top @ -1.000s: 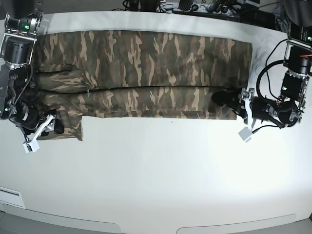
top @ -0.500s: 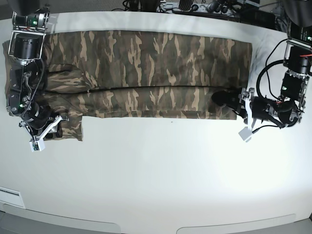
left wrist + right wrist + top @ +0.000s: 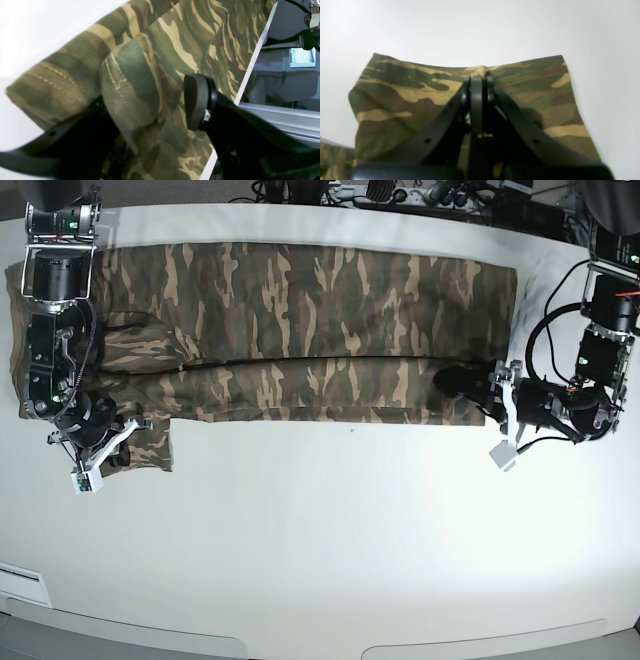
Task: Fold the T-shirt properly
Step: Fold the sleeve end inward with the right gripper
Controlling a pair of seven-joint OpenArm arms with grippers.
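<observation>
Between the clamped right fingers (image 3: 476, 82), a sleeve hem of the T-shirt (image 3: 310, 330), spread on the desk (image 3: 330, 550), is pinched. Left fingers (image 3: 150, 105) gape around the bottom corner. Corner-grasp step judged underway; left closure needed next.

robotics lab: bare white table (image 3: 330, 530), tangle of cables and power strips (image 3: 400, 194) along its far edge.
</observation>
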